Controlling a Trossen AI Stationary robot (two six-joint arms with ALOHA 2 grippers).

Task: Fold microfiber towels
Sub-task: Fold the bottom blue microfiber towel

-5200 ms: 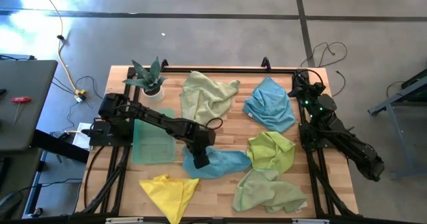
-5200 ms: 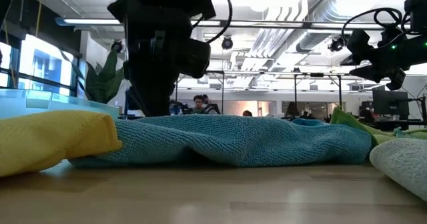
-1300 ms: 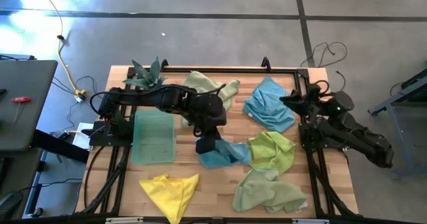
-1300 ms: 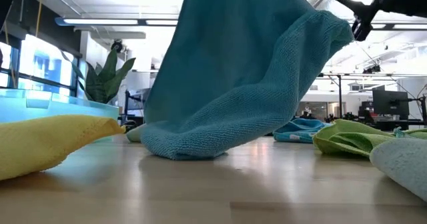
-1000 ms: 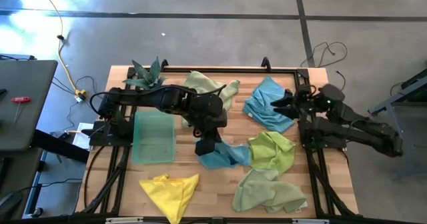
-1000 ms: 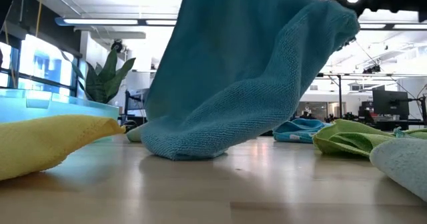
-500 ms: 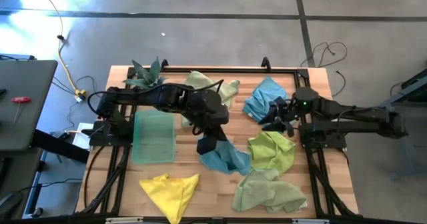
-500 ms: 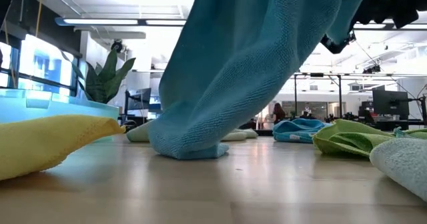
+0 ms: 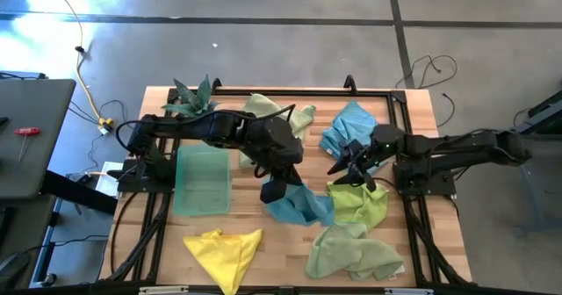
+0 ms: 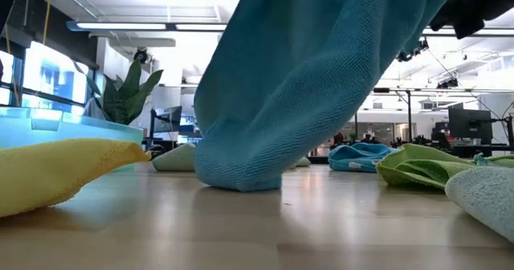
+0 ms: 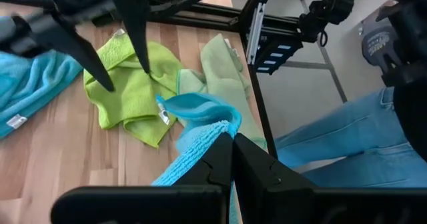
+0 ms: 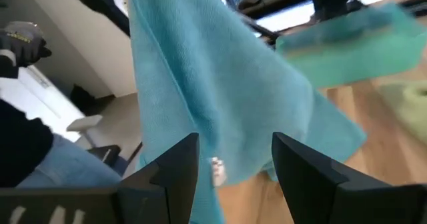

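My left gripper [image 9: 273,190] is above the table's middle, shut on a teal towel [image 9: 303,209] that hangs below it. The towel's lower end [image 10: 239,175] rests on the wood. My right gripper [image 9: 339,176] is open, reaching in from the table's right side. It stands just right of the hanging towel, which fills its wrist view [image 12: 200,84] ahead of the open fingers. In the left wrist view this gripper [image 11: 127,77] shows above a lime towel [image 11: 130,91]. My left gripper pinches the teal towel's upper edge [image 11: 215,125] between its two shut fingers, coming at it from above. One layer or several, I cannot tell. The towel hangs slack below the fingers, and its lower end [image 10: 239,175] lies bunched on the table.
Around the middle lie a lime towel [image 9: 360,200], a pale green towel [image 9: 351,255], a sky blue towel [image 9: 349,128], a yellow towel [image 9: 224,247] and a pale green towel [image 9: 272,119]. A translucent green tray [image 9: 202,179] and a potted plant [image 9: 195,102] stand at the left.
My right arm has stretched from the table's right edge toward the middle, bringing its gripper close to the hanging teal towel. My left gripper has shifted slightly toward the right with the towel, whose lower end has dragged along the table.
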